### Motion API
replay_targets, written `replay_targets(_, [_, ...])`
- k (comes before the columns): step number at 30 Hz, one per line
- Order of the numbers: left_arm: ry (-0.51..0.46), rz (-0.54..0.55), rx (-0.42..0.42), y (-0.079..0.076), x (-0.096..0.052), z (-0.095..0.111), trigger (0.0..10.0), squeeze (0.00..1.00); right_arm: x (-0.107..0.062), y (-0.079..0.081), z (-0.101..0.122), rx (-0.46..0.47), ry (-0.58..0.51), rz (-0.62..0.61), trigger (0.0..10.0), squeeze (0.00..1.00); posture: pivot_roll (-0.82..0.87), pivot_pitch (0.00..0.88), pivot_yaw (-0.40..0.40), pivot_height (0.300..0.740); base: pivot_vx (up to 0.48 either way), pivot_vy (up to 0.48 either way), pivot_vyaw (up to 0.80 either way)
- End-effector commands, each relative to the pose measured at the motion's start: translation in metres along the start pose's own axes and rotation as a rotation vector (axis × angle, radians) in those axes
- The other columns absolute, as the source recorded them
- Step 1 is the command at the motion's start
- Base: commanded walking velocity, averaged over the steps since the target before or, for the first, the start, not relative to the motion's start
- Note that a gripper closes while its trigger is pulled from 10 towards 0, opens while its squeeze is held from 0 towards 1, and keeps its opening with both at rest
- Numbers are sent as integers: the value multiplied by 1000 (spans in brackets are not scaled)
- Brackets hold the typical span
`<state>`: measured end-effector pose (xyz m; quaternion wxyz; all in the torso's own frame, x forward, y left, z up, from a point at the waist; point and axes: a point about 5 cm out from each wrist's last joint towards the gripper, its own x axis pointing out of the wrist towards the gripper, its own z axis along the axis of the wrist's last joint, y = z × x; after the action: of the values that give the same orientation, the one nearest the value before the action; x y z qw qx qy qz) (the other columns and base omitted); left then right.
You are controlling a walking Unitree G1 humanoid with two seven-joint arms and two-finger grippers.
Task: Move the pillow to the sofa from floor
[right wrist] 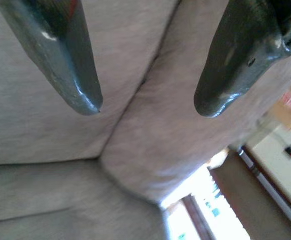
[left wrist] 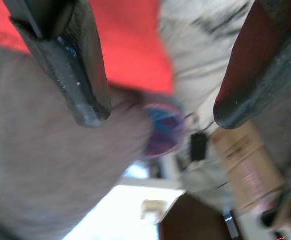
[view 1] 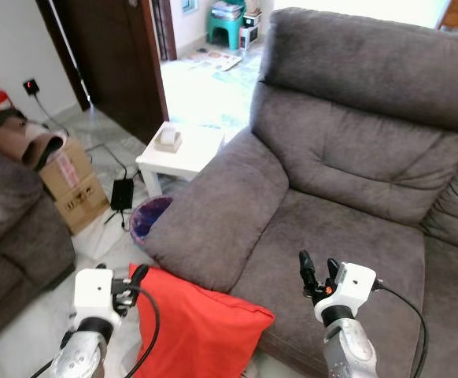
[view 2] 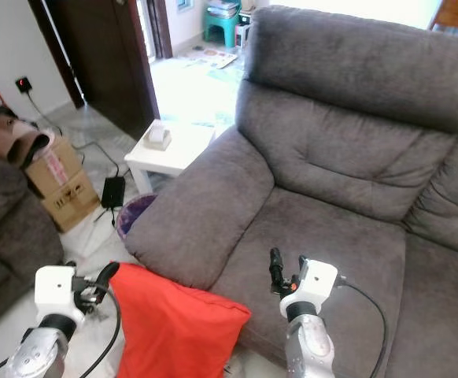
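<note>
While the red pillow (view 1: 193, 327) leans against the sofa (view 1: 355, 150), both pincers gape empty.

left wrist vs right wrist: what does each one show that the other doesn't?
Left wrist alone: the red pillow between the open fingers of the left end effector, a purple bin, a cardboard box and the black adapter on the floor.

Right wrist alone: the sofa seat cushion and its seam with the backrest, seen past the open right end effector, plus a wall socket far off.

Both: two black fingers spread apart with nothing held, the grey sofa armrest, and the bright doorway beyond it.
</note>
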<state>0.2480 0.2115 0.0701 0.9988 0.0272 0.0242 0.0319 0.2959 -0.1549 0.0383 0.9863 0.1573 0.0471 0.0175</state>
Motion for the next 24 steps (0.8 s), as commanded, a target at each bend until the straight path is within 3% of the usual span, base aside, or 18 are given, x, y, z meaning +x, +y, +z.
replay_targets(1, [37, 32, 6, 9, -8, -7, 10000, 0, -2, 7, -6, -6, 20, 30, 10000, 0, 79, 125, 33, 740, 0, 0, 800])
replay_targets(13, [37, 26, 20, 8, -8, -6, 10000, 0, -1, 9, -6, 5, 31, 39, 10000, 0, 80, 122, 34, 740, 0, -82, 789])
replay_targets(24, [37, -16, 35, 4, -8, -4, 10000, 0, -4, 2, -4, 17, 6, 11, 10000, 0, 82, 121, 34, 740, 0, 0, 0])
